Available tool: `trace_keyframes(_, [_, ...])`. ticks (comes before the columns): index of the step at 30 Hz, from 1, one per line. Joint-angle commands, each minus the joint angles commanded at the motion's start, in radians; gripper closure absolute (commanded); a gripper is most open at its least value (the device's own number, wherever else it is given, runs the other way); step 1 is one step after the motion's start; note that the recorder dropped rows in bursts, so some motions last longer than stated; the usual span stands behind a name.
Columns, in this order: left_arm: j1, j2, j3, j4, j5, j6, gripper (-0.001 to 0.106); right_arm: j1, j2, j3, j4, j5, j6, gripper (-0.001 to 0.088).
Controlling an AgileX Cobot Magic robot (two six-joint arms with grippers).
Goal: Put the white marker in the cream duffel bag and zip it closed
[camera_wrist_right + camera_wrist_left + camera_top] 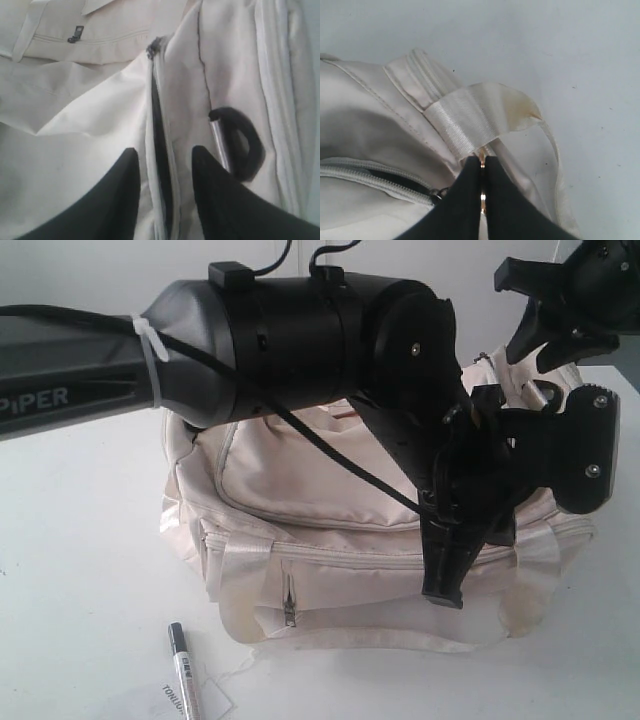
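The white marker [183, 664], black cap pointing away, lies on the table in front of the cream duffel bag [300, 490], outside it. My left gripper [481, 159] is shut on the gold ring of the zipper pull [482, 158], next to a webbing handle [470, 117]. In the exterior view the left arm [443, 585] reaches across the bag's right half. The bag's zipper [375, 175] stands partly open, showing dark lining. My right gripper [165, 151] is open, with one finger on either side of the zipper slit [157, 135], and holds nothing. It hangs at the bag's far right end [530, 315].
A flat white paper tag [205, 702] lies under the marker's near end. A black end buckle [242, 142] sits beside the right gripper. The left arm [250, 330] crosses over the bag and hides much of its top. Bare white table [80, 570] surrounds the bag.
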Motion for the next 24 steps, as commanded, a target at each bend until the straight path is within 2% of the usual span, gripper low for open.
trace_keyframes(9, [0.0, 0.0, 0.0, 0.0, 0.0, 0.0, 0.105, 0.0, -0.082, 0.208, 0.079, -0.104, -0.029, 0.0527])
trace_keyframes(11, [0.0, 0.0, 0.0, 0.0, 0.0, 0.0, 0.105, 0.0, -0.082, 0.242, 0.11, -0.129, -0.044, 0.0478])
trace_keyframes(13, [0.0, 0.0, 0.0, 0.0, 0.0, 0.0, 0.105, 0.006, -0.082, 0.262, 0.123, -0.148, -0.06, 0.0407])
trace_keyframes(24, [0.0, 0.0, 0.0, 0.0, 0.0, -0.002, 0.105, 0.059, -0.045, 0.267, 0.109, -0.194, -0.059, 0.0402])
